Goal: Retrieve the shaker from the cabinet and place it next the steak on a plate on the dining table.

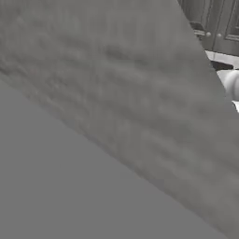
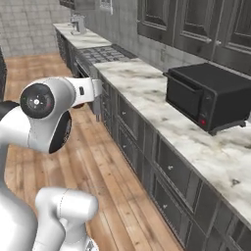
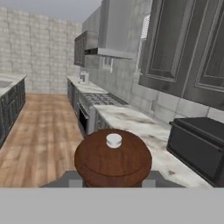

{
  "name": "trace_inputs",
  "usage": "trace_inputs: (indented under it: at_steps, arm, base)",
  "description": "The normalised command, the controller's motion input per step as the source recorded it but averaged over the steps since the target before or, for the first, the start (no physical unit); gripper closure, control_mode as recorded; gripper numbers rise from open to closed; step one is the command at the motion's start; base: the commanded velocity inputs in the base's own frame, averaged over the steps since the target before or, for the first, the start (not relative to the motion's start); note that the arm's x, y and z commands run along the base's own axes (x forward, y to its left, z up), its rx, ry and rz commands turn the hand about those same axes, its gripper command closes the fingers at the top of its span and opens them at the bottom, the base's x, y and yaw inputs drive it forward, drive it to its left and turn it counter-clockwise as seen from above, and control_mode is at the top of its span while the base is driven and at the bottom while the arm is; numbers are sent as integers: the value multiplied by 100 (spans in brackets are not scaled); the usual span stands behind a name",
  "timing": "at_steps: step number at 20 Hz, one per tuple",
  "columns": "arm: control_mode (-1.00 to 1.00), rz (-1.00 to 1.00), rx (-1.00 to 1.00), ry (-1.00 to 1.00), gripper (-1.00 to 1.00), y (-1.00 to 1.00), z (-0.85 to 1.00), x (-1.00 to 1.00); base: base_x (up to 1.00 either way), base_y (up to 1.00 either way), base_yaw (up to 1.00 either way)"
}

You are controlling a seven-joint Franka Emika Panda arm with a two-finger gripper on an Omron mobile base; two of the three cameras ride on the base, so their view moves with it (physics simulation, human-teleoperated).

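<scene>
1. In the hand view we look at a slant onto the rounded top of the small dark reddish-brown wooden shaker [image 3: 113, 159], with its pale round knob in the middle. It sits right at the bottom of the view, and a grey finger [image 3: 75, 182] shows at each side of its base.
2. We take our gripper [image 3: 113, 183] to be clamped on the shaker, since the fingers press close against both of its sides; the contact itself is cut off at the picture's lower edge, so we say this with some caution.
3. In the right base view our white arm [image 2: 46, 115] rises at the lower left, and its hand end points towards the grey drawer units [image 2: 147, 162] under the counter. The shaker is too hidden there for us to pick out.
4. On the white marble counter [image 2: 147, 93] stands a black boxy oven [image 2: 208, 98], well apart from the gripper. In the hand view it lies to the right of the shaker.
5. Above the counter hang the grey wood-grain wall cabinet doors [image 2: 196, 24], shut as far as we see.
6. Further along the counter are a stove top [image 2: 105, 53] and a small pale appliance [image 2: 77, 23], with a steel hood [image 3: 114, 30] above.
7. A wooden plank floor [image 2: 44, 73] runs alongside.
8. A blurred grey wood-grain panel [image 1: 116, 93] stands close before the left base camera.
</scene>
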Motion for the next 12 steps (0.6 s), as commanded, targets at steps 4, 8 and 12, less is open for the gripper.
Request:
trace_inputs:
  at_steps: [4,8,12]
  arm:
    - [100,0,0,0,100,0,0,0]
    - [100,0,0,0,100,0,0,0]
    - [100,0,0,0,100,0,0,0]
  base:
    - [-16,81,27]
    - [2,99,22]
    - [33,82,20]
